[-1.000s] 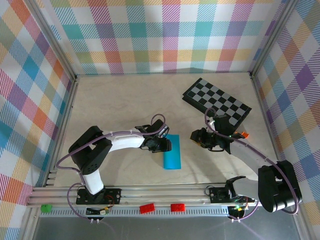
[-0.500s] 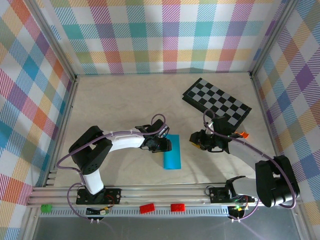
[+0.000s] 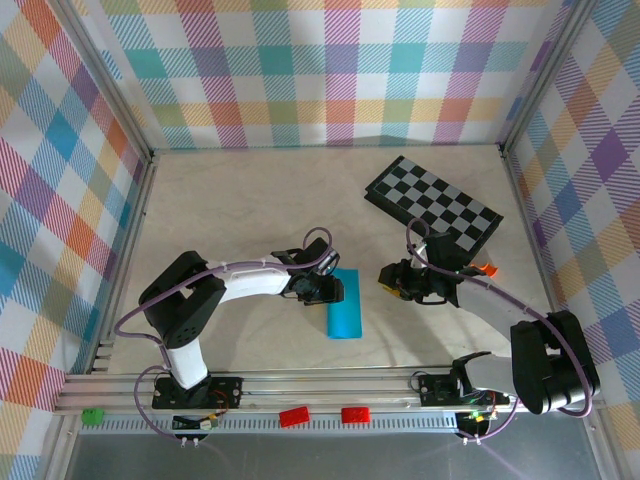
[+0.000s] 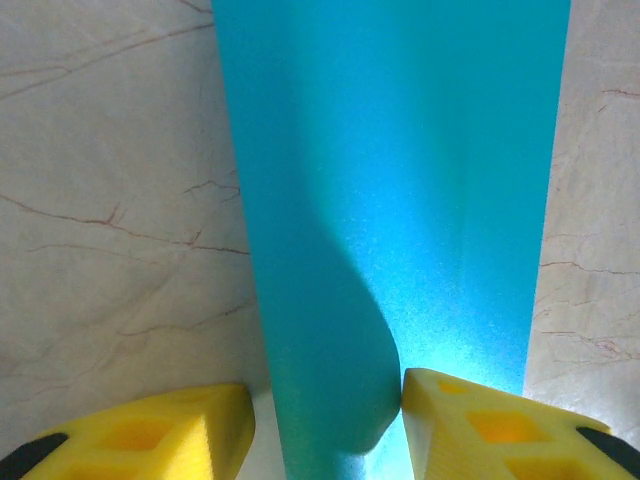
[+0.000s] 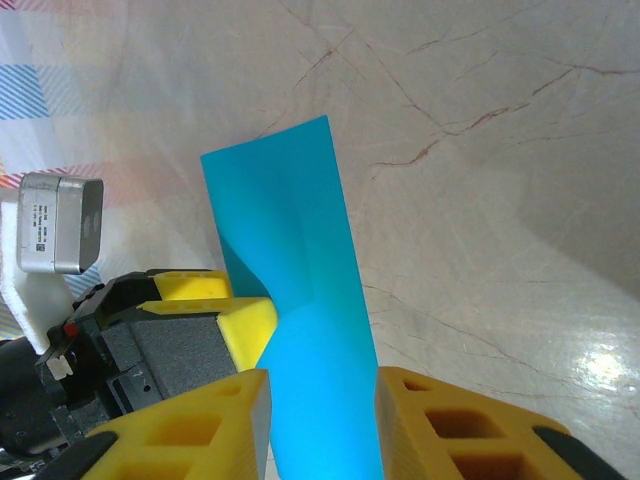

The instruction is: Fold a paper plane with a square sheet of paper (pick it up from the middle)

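Cyan paper lies folded on the table, one flap bowed up between the jaws of my half-open left claw. My right claw hovers, narrow and empty; a skewed pinch could crumple the crease.

The top camera looked down from high above the near edge and saw the whole table. Each wrist camera sat low and very close, facing the folded blue paper. The left one was closest. All three saw that same paper.
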Robot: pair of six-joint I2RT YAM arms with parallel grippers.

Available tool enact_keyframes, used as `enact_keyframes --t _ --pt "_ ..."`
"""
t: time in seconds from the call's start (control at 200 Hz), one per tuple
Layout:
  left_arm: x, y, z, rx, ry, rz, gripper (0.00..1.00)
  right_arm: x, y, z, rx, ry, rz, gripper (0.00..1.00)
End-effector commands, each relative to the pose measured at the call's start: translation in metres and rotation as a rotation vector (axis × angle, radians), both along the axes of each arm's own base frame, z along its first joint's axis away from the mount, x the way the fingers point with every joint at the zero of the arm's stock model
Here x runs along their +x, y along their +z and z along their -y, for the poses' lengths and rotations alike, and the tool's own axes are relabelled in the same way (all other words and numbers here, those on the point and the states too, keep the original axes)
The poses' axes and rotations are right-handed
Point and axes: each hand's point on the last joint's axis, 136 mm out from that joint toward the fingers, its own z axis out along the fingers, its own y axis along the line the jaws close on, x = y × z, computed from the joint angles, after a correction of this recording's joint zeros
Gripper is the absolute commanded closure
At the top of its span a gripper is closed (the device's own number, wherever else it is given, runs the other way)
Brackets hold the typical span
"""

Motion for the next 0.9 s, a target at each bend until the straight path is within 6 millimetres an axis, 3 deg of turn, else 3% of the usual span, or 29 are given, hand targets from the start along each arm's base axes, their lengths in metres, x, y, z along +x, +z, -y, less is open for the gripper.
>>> enact_keyframes --t 0.0,0.56,0.895 --pt "-0.006 -0.06 -0.017 0.119 -0.012 -0.025 0.53 -0.002 -0.001 -0.002 0.017 0.006 -0.012 0.67" --pt "-0.007 -0.064 -0.018 0.124 -0.004 -0.034 0.53 -0.003 -0.001 -0.008 0.053 0.025 -0.023 0.7" --pt "-0.007 -0.065 -0.019 0.123 0.0 -0.038 0.53 -0.009 -0.008 -0.035 0.067 0.142 -0.067 0.92"
